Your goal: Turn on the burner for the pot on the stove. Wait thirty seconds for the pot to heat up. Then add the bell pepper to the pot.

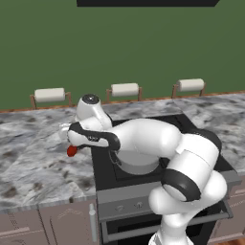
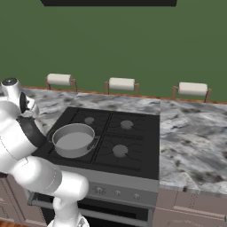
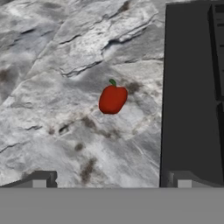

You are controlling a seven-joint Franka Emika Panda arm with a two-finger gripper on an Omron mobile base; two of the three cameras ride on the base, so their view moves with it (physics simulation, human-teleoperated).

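Note:
The red bell pepper (image 3: 113,98) lies on the marble counter (image 3: 65,52) just left of the stove (image 3: 188,87). My gripper (image 3: 111,180) hovers above it, open, with the fingertips (image 3: 39,179) spread wide and nothing between them. From the left base view the arm reaches left across the stove (image 1: 103,170), and the bell pepper (image 1: 72,151) peeks out under the hand. The grey pot (image 2: 73,141) sits on the front left burner of the stove (image 2: 128,137); in the left base view the pot (image 1: 139,165) is partly hidden by my arm.
Three paper towel holders (image 1: 50,94) (image 1: 125,89) (image 1: 191,85) stand along the green back wall. Small knobs (image 2: 117,193) line the stove's grey front panel. Marble counter (image 2: 195,142) extends to the right of the stove.

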